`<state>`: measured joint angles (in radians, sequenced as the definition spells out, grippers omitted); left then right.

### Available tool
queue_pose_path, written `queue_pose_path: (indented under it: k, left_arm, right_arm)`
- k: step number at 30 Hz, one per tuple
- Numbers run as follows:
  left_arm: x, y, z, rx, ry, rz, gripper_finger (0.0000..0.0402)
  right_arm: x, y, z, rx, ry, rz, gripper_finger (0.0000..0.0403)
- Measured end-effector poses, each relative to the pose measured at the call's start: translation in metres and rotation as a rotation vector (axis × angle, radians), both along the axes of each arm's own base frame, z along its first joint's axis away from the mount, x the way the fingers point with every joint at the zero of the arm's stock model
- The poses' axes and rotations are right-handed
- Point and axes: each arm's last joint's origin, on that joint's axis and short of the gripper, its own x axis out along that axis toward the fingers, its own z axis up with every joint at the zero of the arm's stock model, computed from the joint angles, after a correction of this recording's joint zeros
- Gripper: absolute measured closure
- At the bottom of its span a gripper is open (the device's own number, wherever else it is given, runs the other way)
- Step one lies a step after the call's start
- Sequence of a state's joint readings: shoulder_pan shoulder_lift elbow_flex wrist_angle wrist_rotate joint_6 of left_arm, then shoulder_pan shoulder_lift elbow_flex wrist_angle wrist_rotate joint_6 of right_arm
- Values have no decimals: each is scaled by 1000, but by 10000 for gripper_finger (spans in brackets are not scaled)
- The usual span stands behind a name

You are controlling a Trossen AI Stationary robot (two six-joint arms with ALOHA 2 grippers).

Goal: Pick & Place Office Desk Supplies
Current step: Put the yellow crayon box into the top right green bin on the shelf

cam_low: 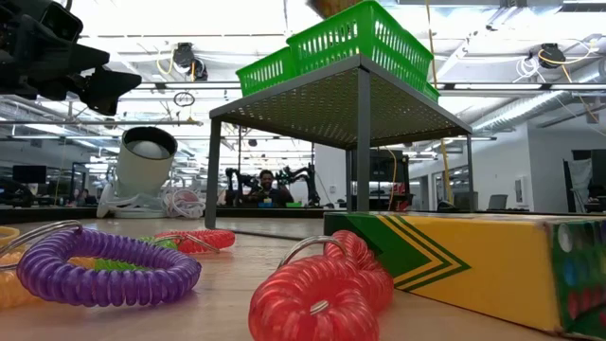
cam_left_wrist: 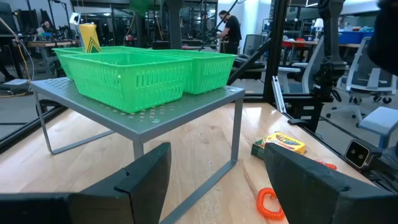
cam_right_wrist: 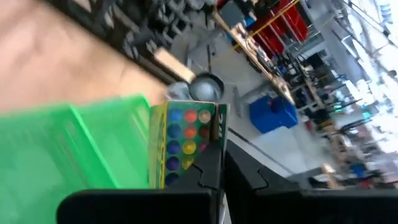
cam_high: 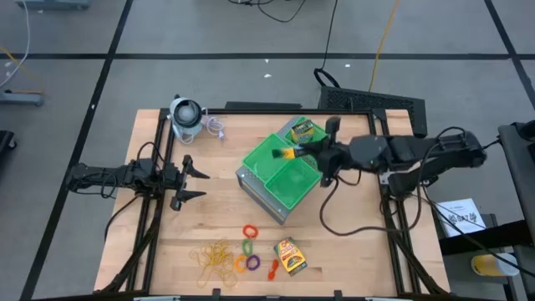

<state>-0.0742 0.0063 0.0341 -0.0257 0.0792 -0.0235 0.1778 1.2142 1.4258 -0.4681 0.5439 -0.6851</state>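
Observation:
My right gripper [cam_high: 303,152] reaches in from the table's right and is shut on a yellow-orange card box [cam_high: 289,153] above the green trays [cam_high: 272,167] on their grey stand. A green-teal box [cam_high: 305,131] lies in the far tray. Another yellow box [cam_high: 290,256] lies flat on the table near the near edge, beside the red, green, orange and purple rings [cam_high: 249,248] and the tangle of rubber bands [cam_high: 213,256]. My left gripper [cam_high: 191,176] waits open, left of the stand, fingers pointing at it. My right gripper pinches the yellow-orange box between its two fingers. The box's end face with the coloured dots [cam_right_wrist: 185,144] sits right against one finger [cam_right_wrist: 208,168]. The fingers come roughly level from the table's right. The box is held above the trays; the pads hide the rest.
A grey-white round gadget [cam_high: 185,117] with a clear piece stands at the far left corner. The stand's thin legs [cam_left_wrist: 237,134] leave a gap underneath. Bare wood lies between my left gripper and the rubber bands. In the low view the yellow box [cam_low: 473,256] and rings [cam_low: 317,289] fill the foreground.

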Motion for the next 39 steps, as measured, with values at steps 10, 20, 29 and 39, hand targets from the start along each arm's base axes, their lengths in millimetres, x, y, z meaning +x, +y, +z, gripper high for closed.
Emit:
queue_pose_path:
  k: [10, 20, 29, 39]
  left_arm:
    - [0, 0, 0, 0, 0, 0, 137]
    - [0, 0, 0, 0, 0, 0, 137]
    - [0, 0, 0, 0, 0, 0, 137]
    - [0, 0, 0, 0, 0, 0, 137]
  right_arm:
    - [-19, -40, -8, -97, 233, 103, 403]
    - [-23, -66, -9, -167, 293, 27, 403]
    - [-28, -78, -16, -93, 348, 25, 403]
    - [-35, -80, -24, -36, 439, 9, 403]
